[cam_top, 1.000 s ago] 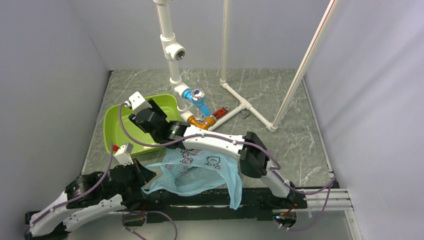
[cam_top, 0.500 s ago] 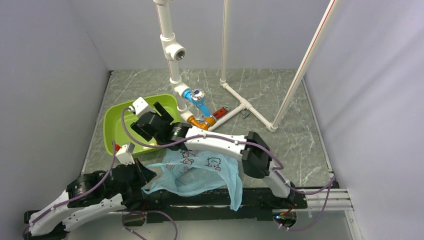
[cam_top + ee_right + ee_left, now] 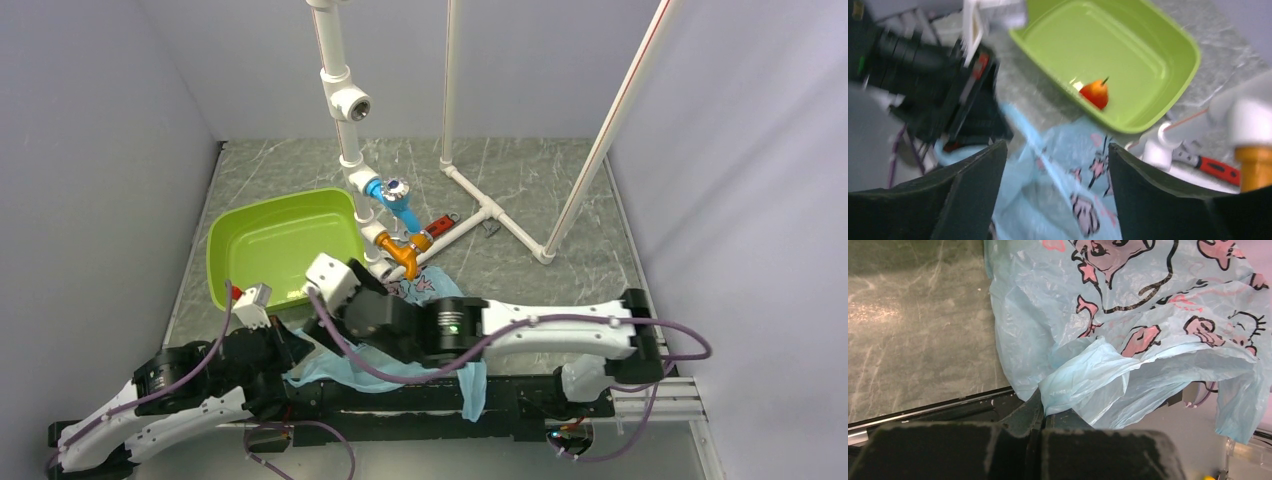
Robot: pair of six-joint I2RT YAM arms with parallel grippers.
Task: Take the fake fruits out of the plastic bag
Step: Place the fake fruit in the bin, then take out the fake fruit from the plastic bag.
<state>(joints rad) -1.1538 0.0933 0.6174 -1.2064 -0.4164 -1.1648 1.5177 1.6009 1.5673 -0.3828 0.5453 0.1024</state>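
Item: one orange-red fruit (image 3: 1095, 94), found in the green tub (image 3: 1158, 65) beyond the right gripper (image 3: 1055, 150), whose fingers are spread and empty. The plastic bag (image 3: 1148, 315) is pinched at its edge by the left gripper (image 3: 1042, 412). Contents left in the bag cannot be told.

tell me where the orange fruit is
In the right wrist view, the orange fruit lies inside the green tub, near the wall beside the blue bag.

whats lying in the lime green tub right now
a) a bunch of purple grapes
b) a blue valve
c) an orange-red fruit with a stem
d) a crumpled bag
c: the right wrist view shows an orange-red fruit with a short stem lying in the green tub, close to the wall that faces the plastic bag.
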